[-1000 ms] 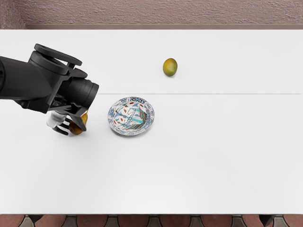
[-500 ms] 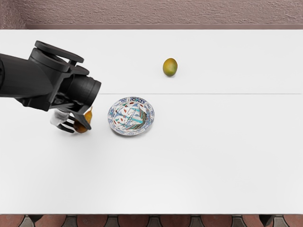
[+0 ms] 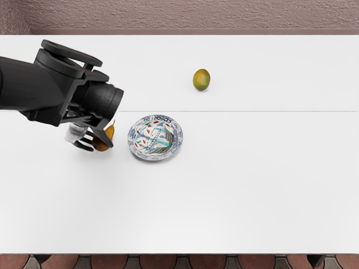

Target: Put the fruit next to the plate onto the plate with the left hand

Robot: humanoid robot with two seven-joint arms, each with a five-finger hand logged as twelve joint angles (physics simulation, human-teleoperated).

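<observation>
White desk (image 3: 252, 185) fills nearly the whole head view, crossed by a thin seam (image 3: 252, 111) that runs from side to side. A black left arm (image 3: 45, 89) comes in from the left edge, its bulky wrist angled down toward the desk.

Below that wrist sits the left hand (image 3: 85, 139), partly hidden by the arm. Its dark fingers (image 3: 78, 148) are curled around an orange-brown fruit (image 3: 104, 138), which shows at the right side of the hand with its narrower end pointing up. The view does not show whether the fruit rests on the desk or is raised off it.

Just to the right of the held fruit, with a small gap between them, lies a round plate (image 3: 155, 138) painted in blue, white, red and green. It sits just below the seam and carries nothing.

A yellow-green fruit (image 3: 201, 79) lies alone on the far half of the desk, above the seam, well apart from the plate and up to its right.

Behind the desk runs a rough brownish wall (image 3: 196, 14), and a strip of reddish floor (image 3: 168, 261) shows along the bottom edge.
</observation>
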